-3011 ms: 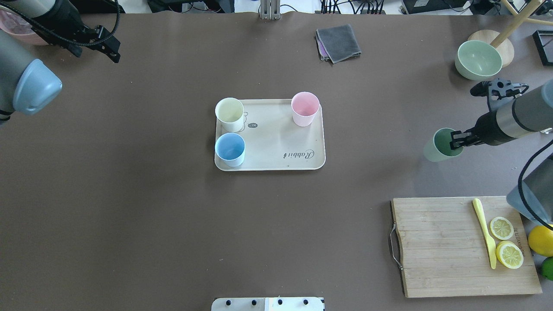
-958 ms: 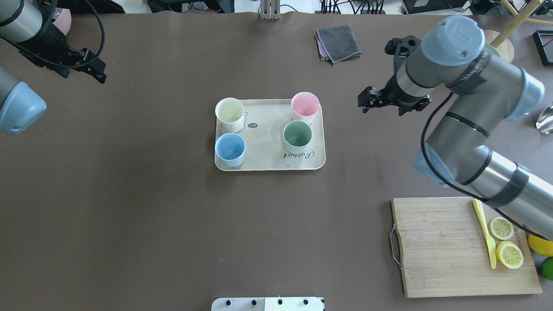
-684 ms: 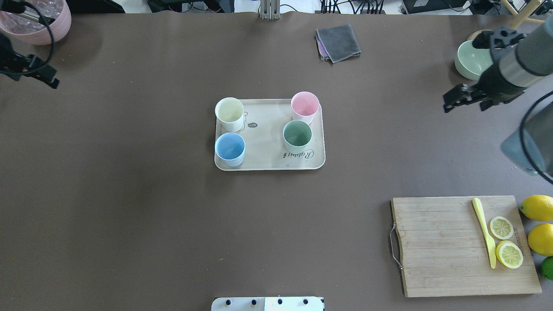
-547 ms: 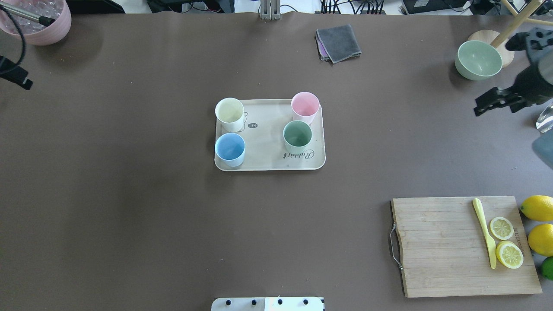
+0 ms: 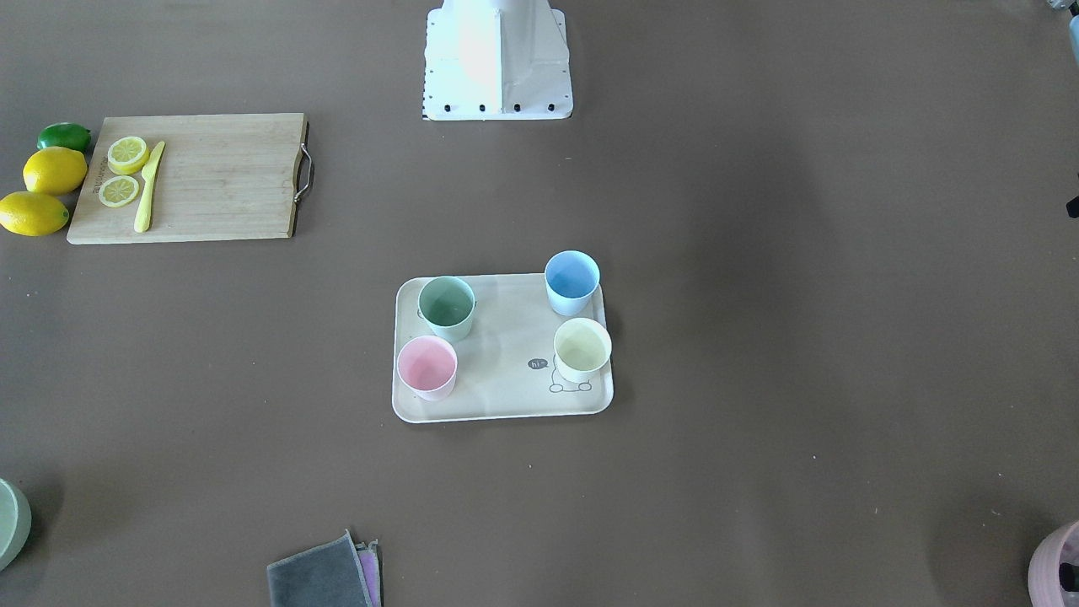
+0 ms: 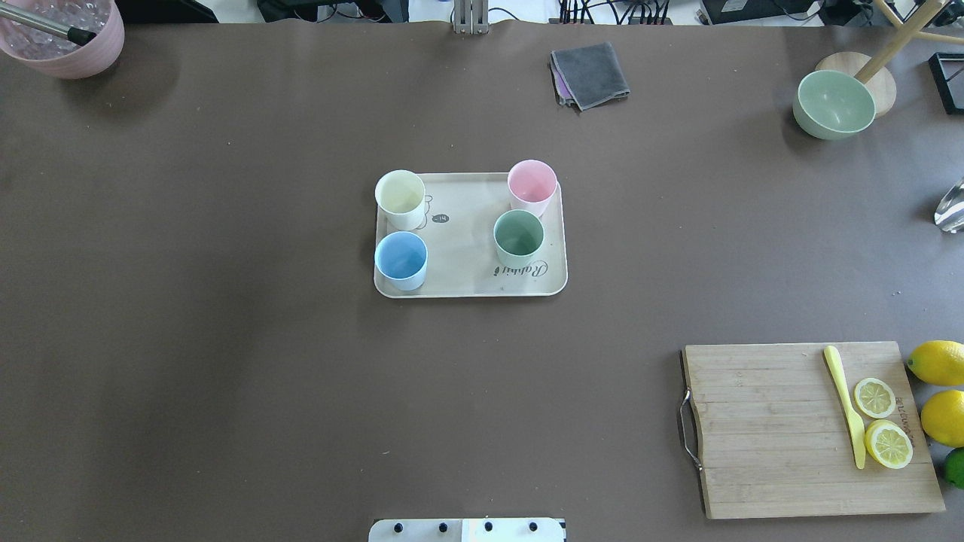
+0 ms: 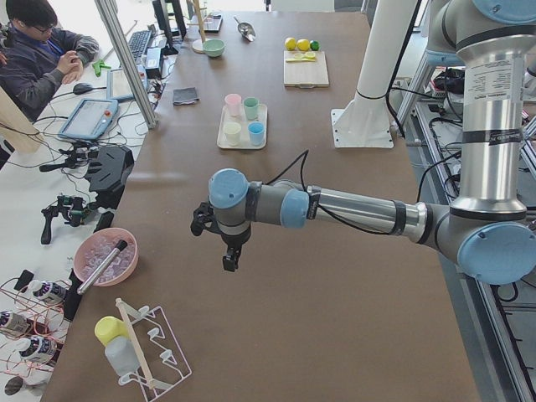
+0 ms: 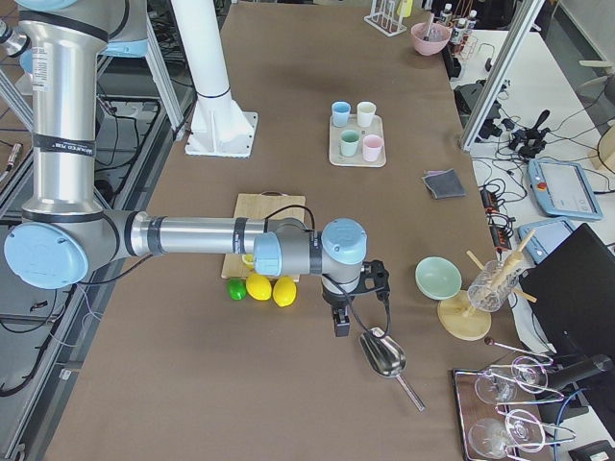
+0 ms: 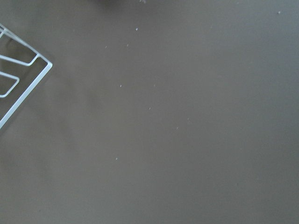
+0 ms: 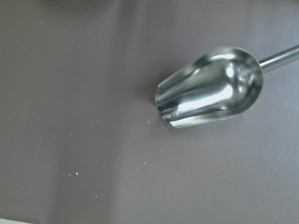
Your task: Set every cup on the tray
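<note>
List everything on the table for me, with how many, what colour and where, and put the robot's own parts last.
tray: one, cream, table centre.
cups: four, pink, green, blue, cream, upright on the tray.
cutting board: one, wooden, robot's near right.
knife: one, yellow, on the board.
lemon slices: two, yellow, on the board beside the knife.
lemons: two, yellow, off the board's right edge.
lime: one, green, by the lemons.
cloth: one, grey, far side.
bowls: two, green far right, pink far left.
scoop: one, metal, right end.
wire rack: one, white, left end.
left gripper: one, black, above the left end.
right gripper: one, black, beside the scoop.
</note>
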`<act>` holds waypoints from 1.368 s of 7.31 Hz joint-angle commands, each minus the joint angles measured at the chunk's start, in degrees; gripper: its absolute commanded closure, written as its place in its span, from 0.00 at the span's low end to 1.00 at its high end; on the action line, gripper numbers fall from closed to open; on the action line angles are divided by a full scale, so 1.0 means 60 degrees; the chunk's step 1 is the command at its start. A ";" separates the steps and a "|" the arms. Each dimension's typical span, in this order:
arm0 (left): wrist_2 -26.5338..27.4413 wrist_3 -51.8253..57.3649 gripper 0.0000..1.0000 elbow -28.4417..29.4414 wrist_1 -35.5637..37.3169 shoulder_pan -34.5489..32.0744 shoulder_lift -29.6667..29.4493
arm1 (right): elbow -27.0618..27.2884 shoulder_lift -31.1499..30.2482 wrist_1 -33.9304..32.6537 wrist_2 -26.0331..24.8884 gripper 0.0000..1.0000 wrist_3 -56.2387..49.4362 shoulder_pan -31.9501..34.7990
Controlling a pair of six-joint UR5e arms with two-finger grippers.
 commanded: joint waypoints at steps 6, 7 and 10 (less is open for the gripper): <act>0.1131 0.1971 0.02 -0.0234 0.1766 -0.0385 0.0385 | 0.0075 0.0245 -0.0462 0.0015 0.00 -0.0264 0.0133; 0.1182 0.2328 0.02 -0.0278 0.1841 -0.0822 0.0399 | 0.0177 0.0201 -0.0520 0.0015 0.00 -0.0264 0.0133; 0.1138 0.2302 0.02 -0.0366 0.1798 -0.0987 0.0517 | 0.0193 0.0083 -0.0477 -0.0029 0.00 -0.0264 0.0148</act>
